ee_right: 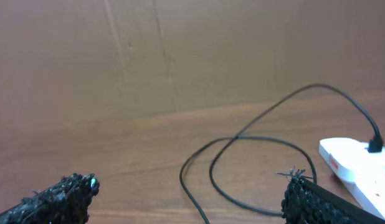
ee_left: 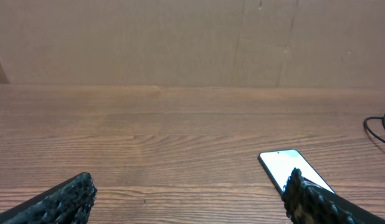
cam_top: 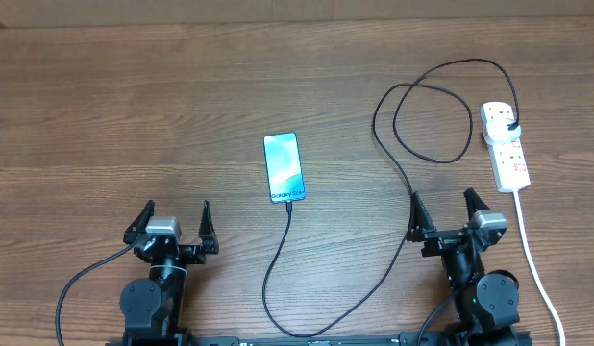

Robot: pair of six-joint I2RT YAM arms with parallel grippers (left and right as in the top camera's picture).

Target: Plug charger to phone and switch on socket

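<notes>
The phone (cam_top: pixel 284 167) lies mid-table with its light-blue screen up; the thin black charger cable (cam_top: pixel 278 258) meets its near end, loops along the front of the table and up to a black plug (cam_top: pixel 511 128) seated in a white charger on the white socket strip (cam_top: pixel 507 146) at the right. My left gripper (cam_top: pixel 172 220) is open and empty, near the front edge, left of the phone (ee_left: pixel 288 168). My right gripper (cam_top: pixel 445 210) is open and empty, just in front of the cable loops (ee_right: pixel 255 165) and the strip (ee_right: pixel 361 165).
The strip's white cord (cam_top: pixel 533 259) runs down the right side, past my right arm, to the table's front edge. A brown cardboard wall (ee_left: pixel 192 37) stands behind the far edge of the wooden table (cam_top: pixel 134 115).
</notes>
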